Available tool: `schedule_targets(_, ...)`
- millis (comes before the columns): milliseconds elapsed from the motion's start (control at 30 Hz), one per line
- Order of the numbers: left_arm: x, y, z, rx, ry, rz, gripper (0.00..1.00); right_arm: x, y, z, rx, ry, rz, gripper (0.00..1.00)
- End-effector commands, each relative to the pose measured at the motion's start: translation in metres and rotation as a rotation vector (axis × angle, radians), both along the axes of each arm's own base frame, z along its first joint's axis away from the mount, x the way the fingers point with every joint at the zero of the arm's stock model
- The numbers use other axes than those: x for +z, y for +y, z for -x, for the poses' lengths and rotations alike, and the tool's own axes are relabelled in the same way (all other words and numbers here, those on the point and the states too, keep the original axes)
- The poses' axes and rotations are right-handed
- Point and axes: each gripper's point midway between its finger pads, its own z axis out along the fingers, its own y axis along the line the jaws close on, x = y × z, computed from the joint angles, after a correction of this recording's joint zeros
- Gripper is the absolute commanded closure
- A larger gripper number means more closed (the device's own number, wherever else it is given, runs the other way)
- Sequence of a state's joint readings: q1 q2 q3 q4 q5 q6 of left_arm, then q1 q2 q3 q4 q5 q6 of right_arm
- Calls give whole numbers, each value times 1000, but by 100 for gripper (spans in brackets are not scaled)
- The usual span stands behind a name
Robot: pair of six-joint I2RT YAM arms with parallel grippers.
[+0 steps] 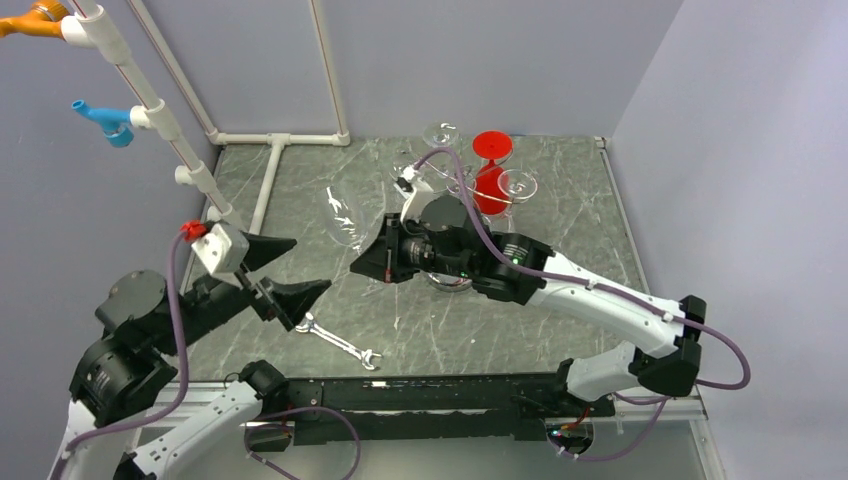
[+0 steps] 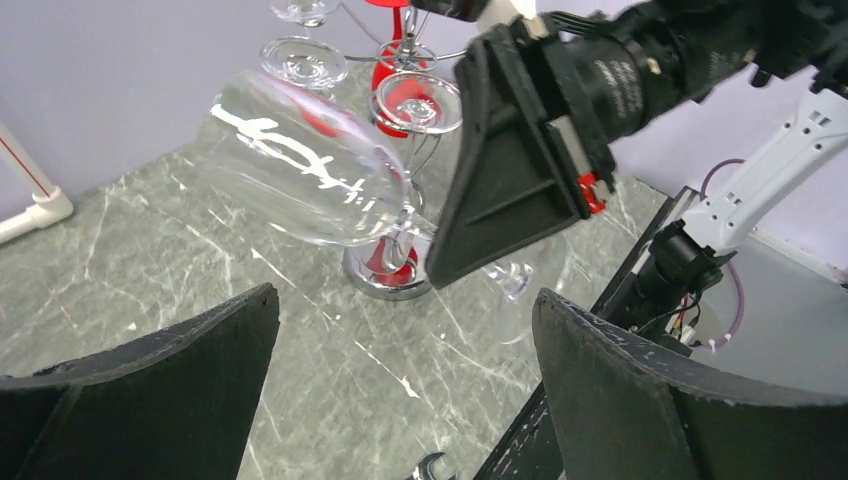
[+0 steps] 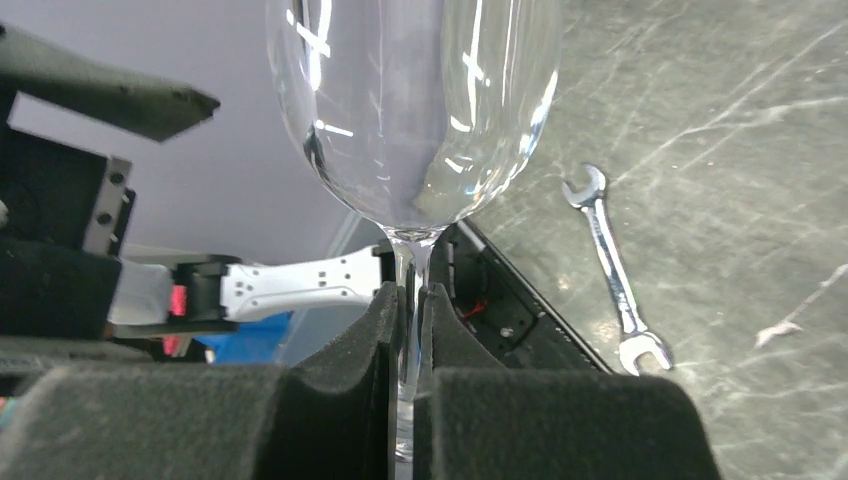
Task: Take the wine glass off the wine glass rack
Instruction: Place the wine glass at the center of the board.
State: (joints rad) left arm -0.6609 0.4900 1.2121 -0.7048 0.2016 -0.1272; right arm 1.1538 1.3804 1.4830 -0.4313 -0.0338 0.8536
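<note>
Grey marbled stone tabletop lies under both my arms. My right gripper reaches out over the middle of it, its black foam-padded jaws pressed together on the thin stem of the clear wine glass, just under the bowl. My left gripper hangs off to the left with its jaws spread wide and nothing between them, facing the glass but apart from it.

Behind my right gripper stands the chrome wire wine glass rack, with its shiny round base on the stone. A red goblet and a few clear stemmed glasses hang upside down from its curled arms.

My glass is tipped on its side to the left of the rack, with the bowl pointing toward the back of the table. A silver open-ended wrench lies flat on the table near my bases.
</note>
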Motion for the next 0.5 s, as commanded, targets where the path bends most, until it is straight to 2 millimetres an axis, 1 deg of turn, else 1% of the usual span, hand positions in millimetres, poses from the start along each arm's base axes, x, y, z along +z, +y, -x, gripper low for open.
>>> schedule_targets(0, -5, -5, -24, 77, 117, -24, 1, 44, -16, -9, -46, -197, -131, 100)
schedule_targets(67, -5, -5, -31, 106, 138, -24, 1, 44, -22, -10, -53, -230, -133, 100)
schedule_targets(133, 0, -5, -37, 129, 135, -4, 1, 45, -27, -10, -52, -264, -135, 100)
schedule_targets(367, 21, -13, -41, 118, 149, 44, 1, 41, -37, -6, -26, -362, -139, 100)
schedule_targets(467, 29, -18, -39, 97, 162, 69, 1, 40, -40, -6, -23, -398, -146, 100)
